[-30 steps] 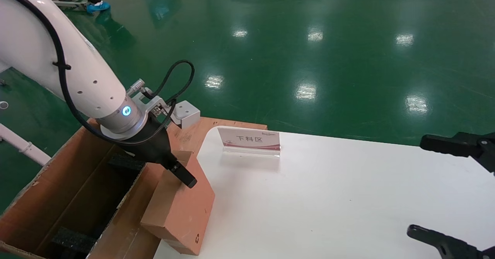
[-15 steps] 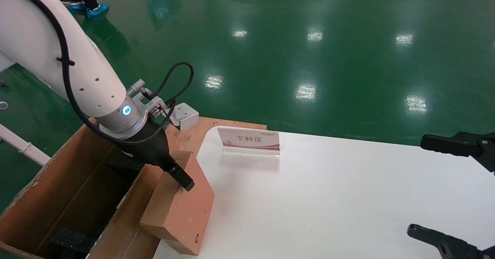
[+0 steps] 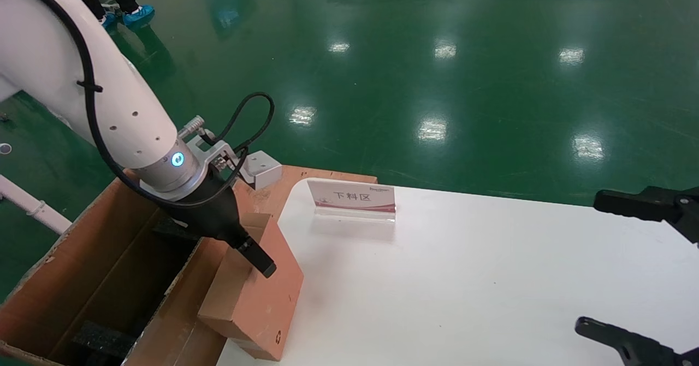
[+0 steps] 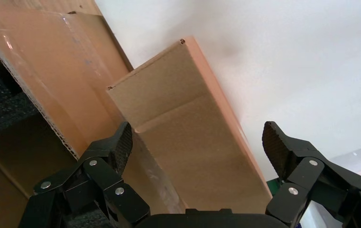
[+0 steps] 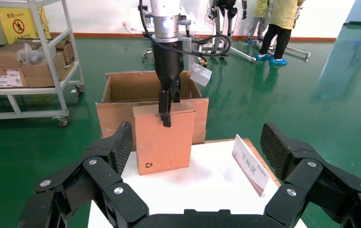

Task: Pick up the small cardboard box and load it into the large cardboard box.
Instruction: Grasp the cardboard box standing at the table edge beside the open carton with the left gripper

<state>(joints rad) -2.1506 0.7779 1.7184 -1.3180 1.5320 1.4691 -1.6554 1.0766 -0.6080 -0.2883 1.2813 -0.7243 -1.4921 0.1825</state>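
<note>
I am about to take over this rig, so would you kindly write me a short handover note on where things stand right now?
Left end effector: open, straddling the top edge of the small orange-brown cardboard box, not gripping it.
Right end effector: open, parked at the right edge of the white table.
Small box: standing upright at the table's left edge, beside the large brown corrugated cardboard box with black foam blocks inside.
Done: approach to the small box.
Left: close on it, lift it, load it into the large box.
</note>
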